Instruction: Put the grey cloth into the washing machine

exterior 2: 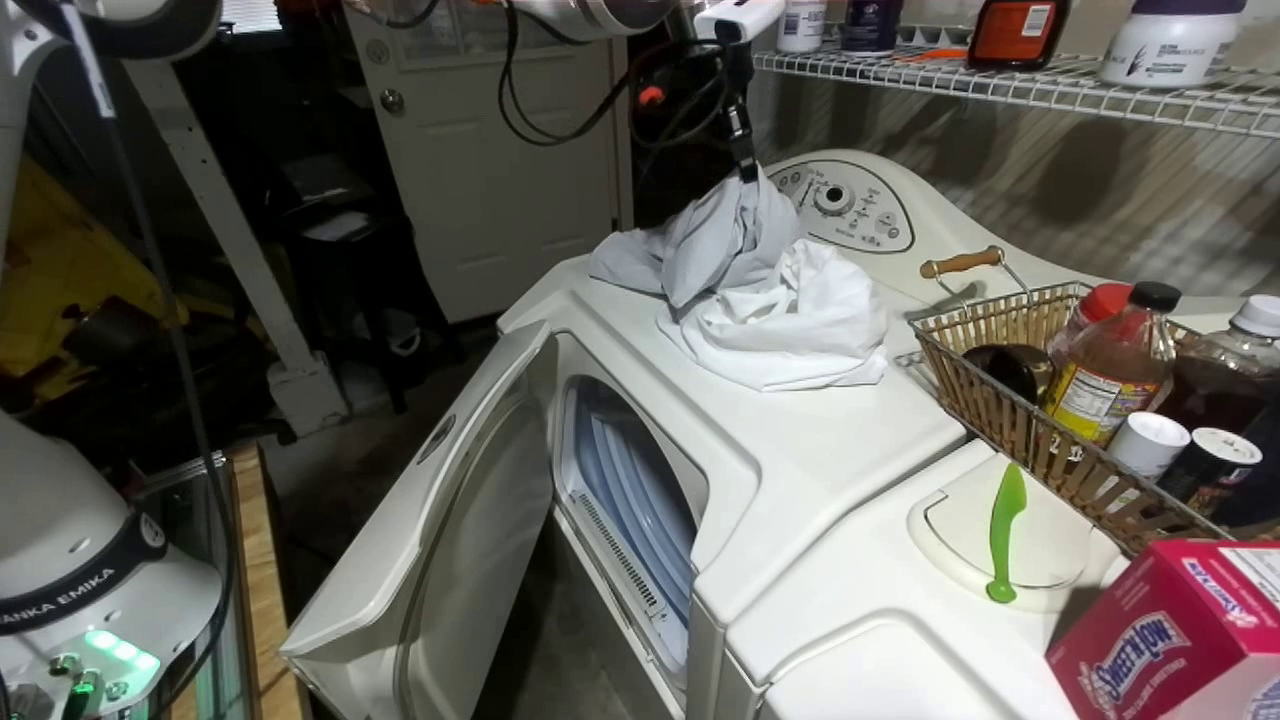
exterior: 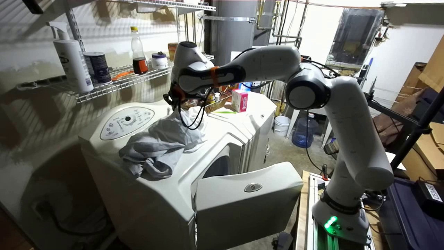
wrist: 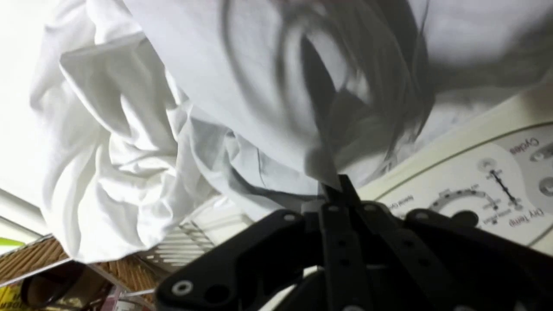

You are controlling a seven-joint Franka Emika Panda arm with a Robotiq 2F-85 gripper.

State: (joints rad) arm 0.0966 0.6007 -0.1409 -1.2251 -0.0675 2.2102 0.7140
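Note:
The grey cloth (exterior: pixel 156 149) lies crumpled on top of the dryer (exterior: pixel 121 198). In an exterior view its upper part (exterior 2: pixel 725 235) is drawn up into a peak at my gripper (exterior 2: pixel 747 172). In the wrist view my gripper (wrist: pixel 335 188) is shut on a fold of the grey cloth (wrist: pixel 263 82), which spreads beyond the fingertips. Much of the cloth still rests on the machine top (exterior 2: pixel 740 440). The machine's front door (exterior 2: pixel 430 570) stands open, and the bluish drum (exterior 2: pixel 630 470) shows inside.
A white cloth (exterior 2: pixel 800 325) lies bunched against the grey cloth. A wicker basket (exterior 2: pixel 1050 450) of bottles, a green spoon (exterior 2: pixel 1005 530) and a pink box (exterior 2: pixel 1160 640) stand farther along. A wire shelf (exterior: pixel 128 81) with bottles hangs above the control panel (exterior: pixel 128 121).

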